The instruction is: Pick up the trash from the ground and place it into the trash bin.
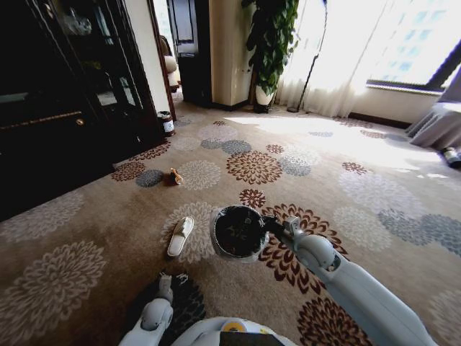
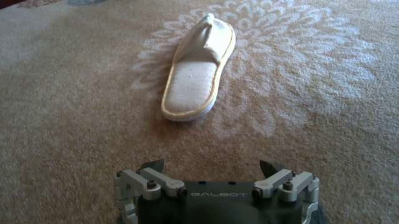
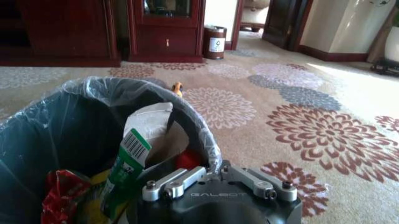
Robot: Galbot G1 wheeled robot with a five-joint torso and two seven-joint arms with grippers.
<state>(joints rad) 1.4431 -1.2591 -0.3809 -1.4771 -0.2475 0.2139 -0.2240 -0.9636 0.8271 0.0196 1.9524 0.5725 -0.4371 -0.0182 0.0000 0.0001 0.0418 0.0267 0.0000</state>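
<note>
The trash bin (image 1: 238, 232), round with a black inside and a clear liner, is held off the carpet with my right gripper (image 1: 272, 225) shut on its rim. In the right wrist view the trash bin (image 3: 74, 121) holds a red wrapper (image 3: 59, 196) and a green-white carton (image 3: 134, 149), and the right gripper (image 3: 215, 176) clamps the rim. A beige slipper (image 1: 180, 236) lies flat on the carpet left of the bin. My left gripper (image 2: 212, 167) hovers open just short of the slipper (image 2: 196, 79). A small brown item (image 1: 174, 176) lies farther off.
Dark wooden cabinets (image 1: 65, 108) line the left side. A small banded can (image 1: 166, 122) stands by the doorway. A potted plant (image 1: 270, 50) stands at the back. The flowered carpet (image 1: 346, 166) stretches open to the right.
</note>
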